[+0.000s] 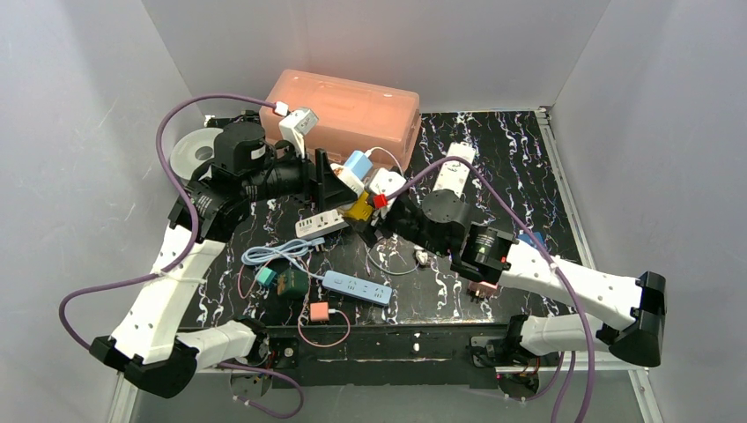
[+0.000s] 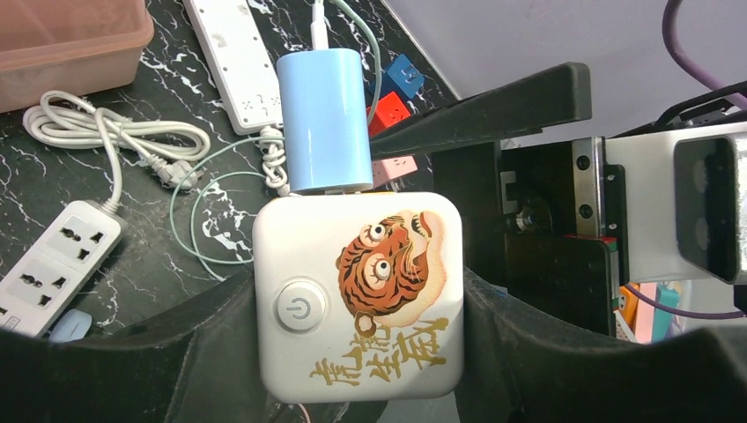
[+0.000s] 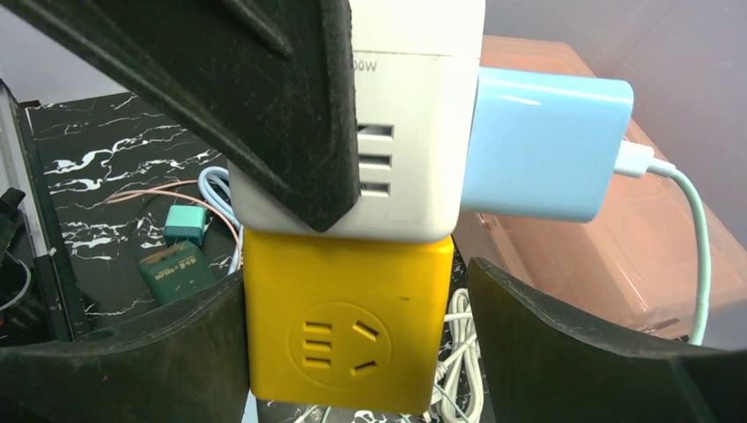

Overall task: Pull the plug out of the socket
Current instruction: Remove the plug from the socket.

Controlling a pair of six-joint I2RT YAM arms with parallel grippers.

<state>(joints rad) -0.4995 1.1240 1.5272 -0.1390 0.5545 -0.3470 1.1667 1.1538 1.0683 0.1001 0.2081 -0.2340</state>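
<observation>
My left gripper (image 1: pixel 339 182) (image 2: pixel 359 352) is shut on a white cube socket (image 2: pixel 357 295) (image 1: pixel 385 182) with a tiger picture and a power button, held above the table. A light-blue charger plug (image 2: pixel 324 119) (image 3: pixel 546 145) (image 1: pixel 357 165) with a pale green cable sits in one side of it. A yellow cube adapter (image 3: pixel 348 322) (image 1: pixel 359 210) is plugged into another side. My right gripper (image 1: pixel 374 218) (image 3: pixel 352 352) straddles the yellow cube. Its left finger (image 3: pixel 176 352) touches the cube and its right finger (image 3: pixel 564 352) stands a small gap away.
A salmon plastic box (image 1: pixel 352 110) stands at the back. On the black marbled table (image 1: pixel 511 150) lie a white power strip (image 1: pixel 319 225), a blue power strip (image 1: pixel 357 287), a green adapter (image 1: pixel 291 282), a pink adapter (image 1: pixel 319 311), another white strip (image 1: pixel 454 172) and loose cables.
</observation>
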